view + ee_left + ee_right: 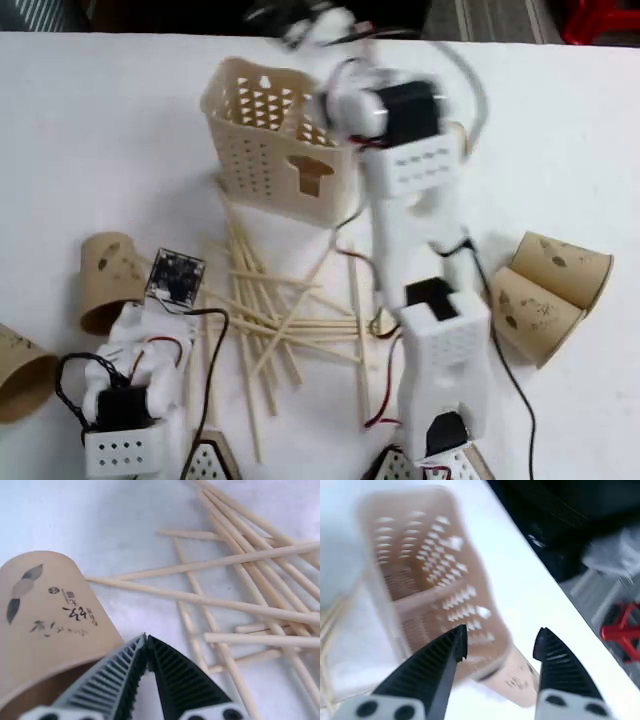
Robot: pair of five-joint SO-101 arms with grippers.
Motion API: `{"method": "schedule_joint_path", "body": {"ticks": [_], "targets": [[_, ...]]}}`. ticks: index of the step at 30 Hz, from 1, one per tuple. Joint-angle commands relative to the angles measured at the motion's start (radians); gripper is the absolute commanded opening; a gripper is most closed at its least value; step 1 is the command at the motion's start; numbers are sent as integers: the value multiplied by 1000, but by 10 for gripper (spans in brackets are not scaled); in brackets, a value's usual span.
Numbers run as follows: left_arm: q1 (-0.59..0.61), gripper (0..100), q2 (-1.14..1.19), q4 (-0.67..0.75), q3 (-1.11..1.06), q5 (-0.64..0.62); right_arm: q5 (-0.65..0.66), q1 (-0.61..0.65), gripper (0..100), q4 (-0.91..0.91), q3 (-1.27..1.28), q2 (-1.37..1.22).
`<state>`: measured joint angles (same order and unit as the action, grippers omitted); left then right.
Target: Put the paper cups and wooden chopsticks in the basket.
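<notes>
While the cream perforated plastic basket (262, 150) stands at the far middle of the white table (90, 130), I see the pale wooden chopsticks (280, 315) scattered in a loose pile just on its near side. A brown paper cup (108, 280) lies on its side left of the pile, a second cup (20, 372) at the left edge, and two touching cups (560, 268) on the right. My left gripper (146, 647) sits beside the left cup, its black ribbed fingers pressed together on nothing. My right gripper (501, 632) hangs near the basket, fingers apart, with a further cup (517, 677) lying just beside the basket.
</notes>
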<state>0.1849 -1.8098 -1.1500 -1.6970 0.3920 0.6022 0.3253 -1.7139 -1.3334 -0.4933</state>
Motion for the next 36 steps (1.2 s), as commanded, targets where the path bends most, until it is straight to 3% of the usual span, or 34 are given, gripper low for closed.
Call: {"method": "schedule_joint_path", "body": {"ticks": [1,7,15,18,23,36], "targets": [[-1,24,-5,15,5,6,-35,-88,218,-7,-32,107],[-1,24,-5,17,5,6,-35,-211,218,-8,8,148],[-1,24,-5,18,5,6,-37,-232,220,4,374,145],[-1,24,-5,18,5,6,-37,-232,226,76,486,127],[-1,24,-5,18,5,6,-71,-234,325,214,592,39],[-1,24,-5,17,5,6,-261,-255,330,510,592,-177]]}}
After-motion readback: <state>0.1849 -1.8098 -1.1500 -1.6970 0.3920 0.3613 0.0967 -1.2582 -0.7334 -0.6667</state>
